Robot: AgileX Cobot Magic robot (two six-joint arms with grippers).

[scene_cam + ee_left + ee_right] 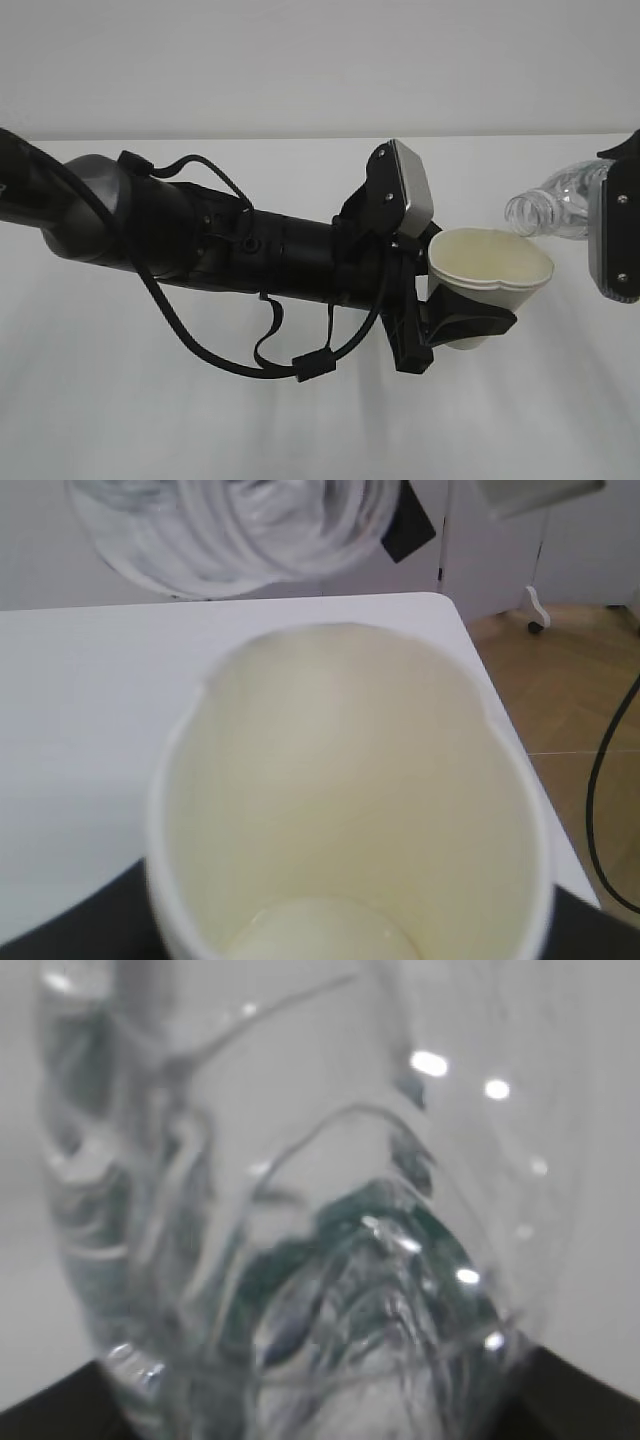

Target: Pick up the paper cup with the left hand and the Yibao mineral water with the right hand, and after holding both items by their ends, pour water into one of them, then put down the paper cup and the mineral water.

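My left hand (470, 325) grips the paper cup (488, 268), held above the table (300, 420). My right hand (615, 240) clasps the Yibao mineral water (550, 208), tipped with its open neck beside the cup's rim.

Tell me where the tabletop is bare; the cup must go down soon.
Bare table lies under the left arm and below the paper cup. It is crowded around the cup's rim, where the bottle mouth hangs close at the right.
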